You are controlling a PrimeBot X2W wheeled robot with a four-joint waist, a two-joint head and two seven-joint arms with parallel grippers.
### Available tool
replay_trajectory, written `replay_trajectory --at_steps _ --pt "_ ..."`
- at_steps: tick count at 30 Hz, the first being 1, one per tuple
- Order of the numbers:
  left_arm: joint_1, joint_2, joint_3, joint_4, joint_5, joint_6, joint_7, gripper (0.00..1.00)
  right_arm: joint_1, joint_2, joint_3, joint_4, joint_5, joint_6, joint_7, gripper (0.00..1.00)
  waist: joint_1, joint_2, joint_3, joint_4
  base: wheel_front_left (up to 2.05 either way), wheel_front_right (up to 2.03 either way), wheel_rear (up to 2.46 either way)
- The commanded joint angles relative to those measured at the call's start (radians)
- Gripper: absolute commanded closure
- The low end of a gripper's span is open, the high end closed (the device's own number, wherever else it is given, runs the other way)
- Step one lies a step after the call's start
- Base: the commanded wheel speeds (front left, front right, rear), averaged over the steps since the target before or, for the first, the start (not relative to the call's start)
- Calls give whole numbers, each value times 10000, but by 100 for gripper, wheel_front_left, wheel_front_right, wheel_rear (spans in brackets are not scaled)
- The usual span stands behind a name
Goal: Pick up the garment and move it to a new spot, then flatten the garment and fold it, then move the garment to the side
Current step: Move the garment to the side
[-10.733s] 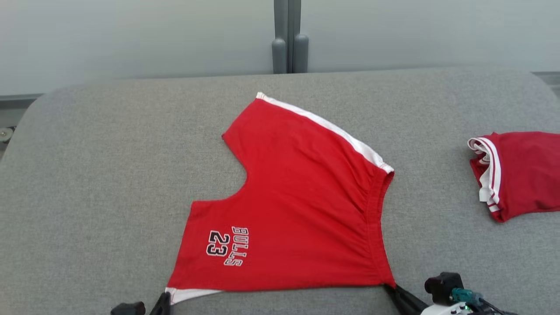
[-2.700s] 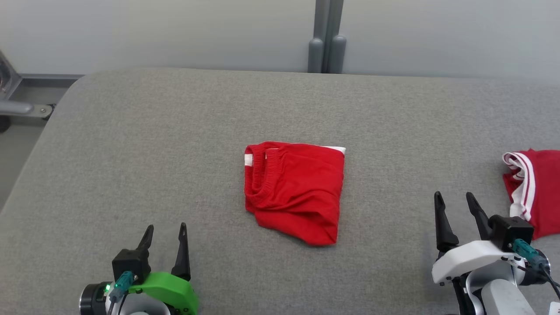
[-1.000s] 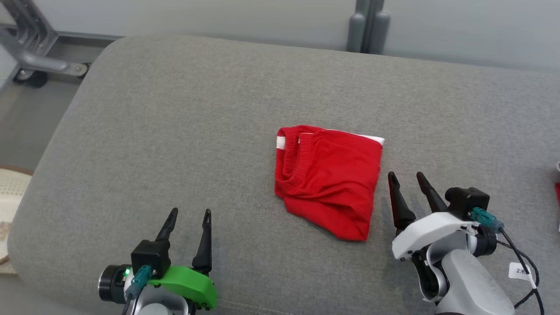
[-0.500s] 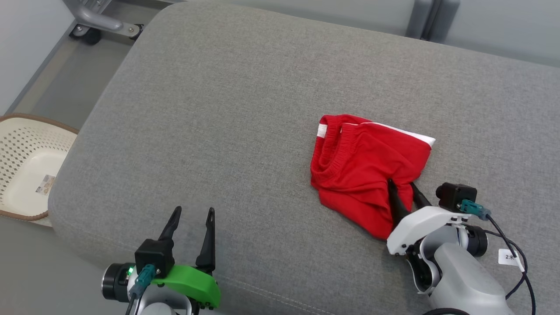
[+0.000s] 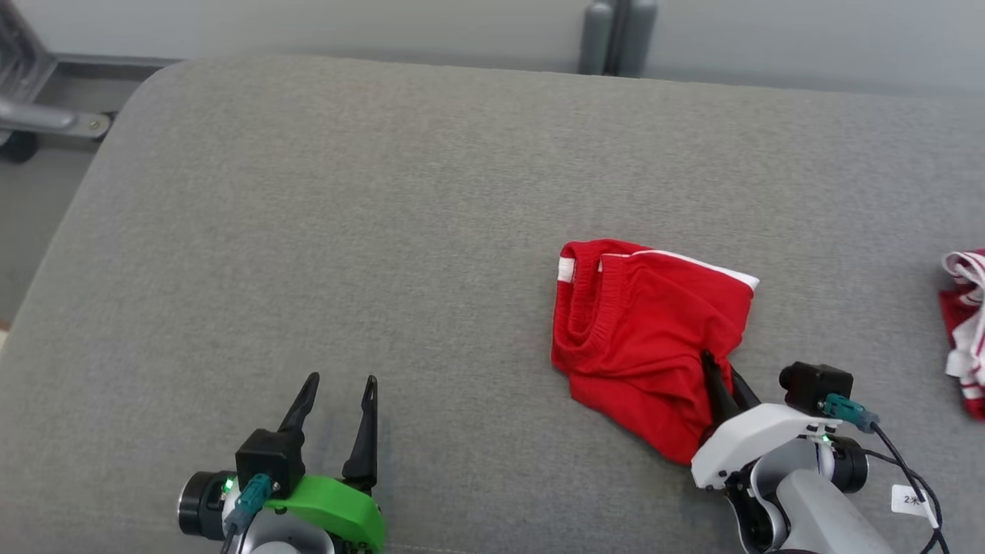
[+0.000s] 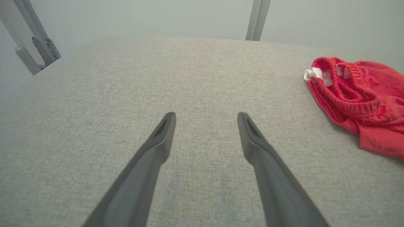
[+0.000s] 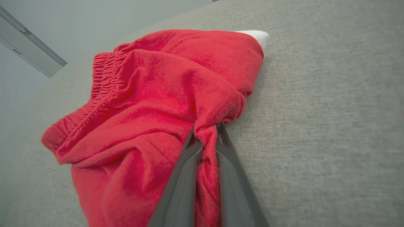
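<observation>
Grey upholstered counter [image 5: 385,231] carries the folded red fabric garment with white trim [image 5: 646,338], right of centre. Right end effector [image 5: 720,368], reaching in from the near side, is pinched closed on the garment's near-right edge. Left end effector [image 5: 342,378] stands with fingers spread at near left, well apart from the garment.

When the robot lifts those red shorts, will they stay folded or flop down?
Probably flop. The shorts bunch into a wrinkle where the right hand pinches them, so they look soft. Only one edge is pinched, so the fold will likely sag open. The cloth looks thin, so they're probably light.
</observation>
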Motion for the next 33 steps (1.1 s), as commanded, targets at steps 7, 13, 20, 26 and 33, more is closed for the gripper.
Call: replay_trajectory --at_steps 7,13,20,26,33 --pt "-114 25 -126 -149 -136 2 -21 0 590 -116 21 -342 -21 -17 1 100 0 0 -588 -3359 0 0 0" --pt "-278 27 -130 -197 -111 -16 -21 0 700 -150 451 -622 106 -17 1 100 0 0 -414 -4575 0 0 0" --pt "-620 33 -271 -295 51 -32 -21 0 488 -179 803 -897 315 -17 1 100 0 0 34 -5286 0 0 0" --pt "-882 36 -271 -298 228 -95 -21 0 73 -240 1021 -1197 104 -14 1 100 0 0 452 -5422 0 0 0" --pt "-1130 36 -232 -293 401 -177 -21 0 -1167 -651 1810 -1645 -232 -14 1 100 0 0 873 -5251 0 0 0"
